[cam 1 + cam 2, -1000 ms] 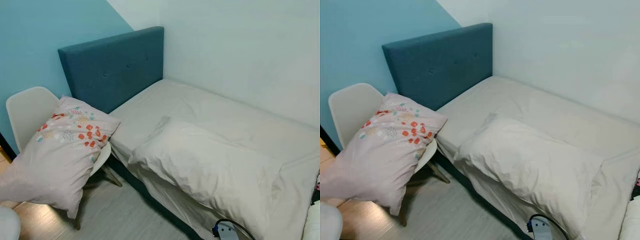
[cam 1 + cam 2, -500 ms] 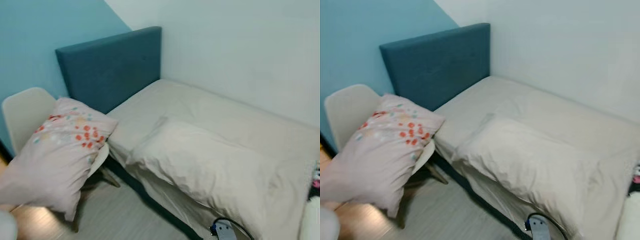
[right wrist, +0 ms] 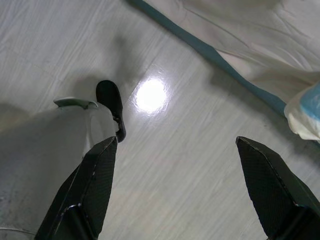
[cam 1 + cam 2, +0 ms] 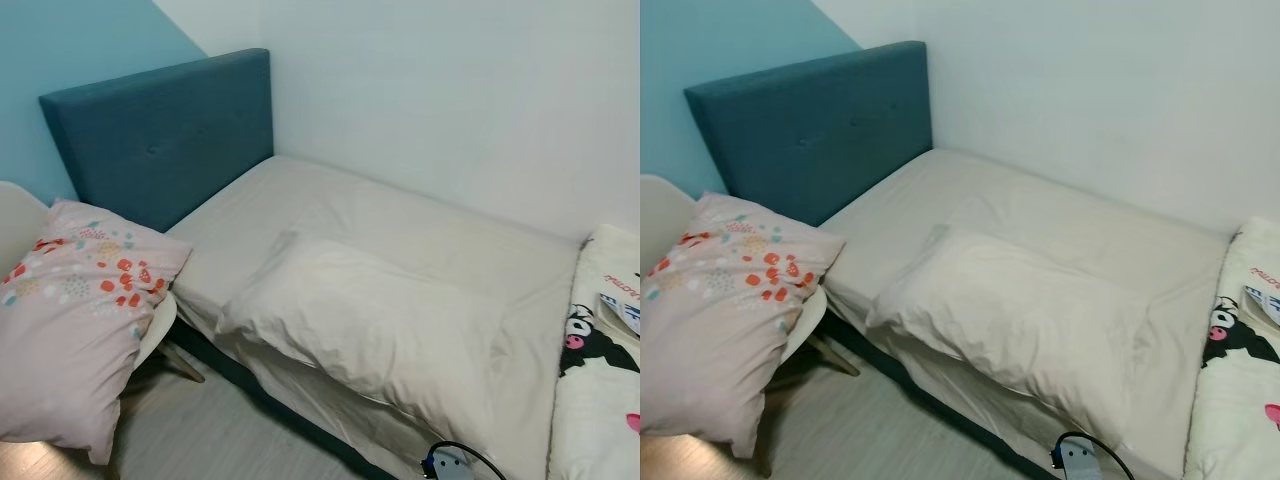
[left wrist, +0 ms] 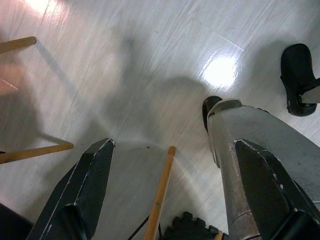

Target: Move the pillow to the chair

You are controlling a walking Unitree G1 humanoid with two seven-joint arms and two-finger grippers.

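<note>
**A:** Pillow with the orange and teal spots is sitting on the white chair already, leaning against its back, right beside the bed. From the left eye view there's also a plain white pillow hanging over the bed's near edge, below the teal headboard, and a cartoon blanket at the right.

**B:** Same from the right eye view. Little grey part of the robot with a black cable in front of the bed.

**A:** Left wrist view: left pincer spread wide, pinching nothing, aimed down at the pale wood floor. You can see wooden chair legs and the robot's silver leg.

**B:** Right wrist view: right pincer is spread and empty too, above the floor near the bed's teal base rail.
</note>
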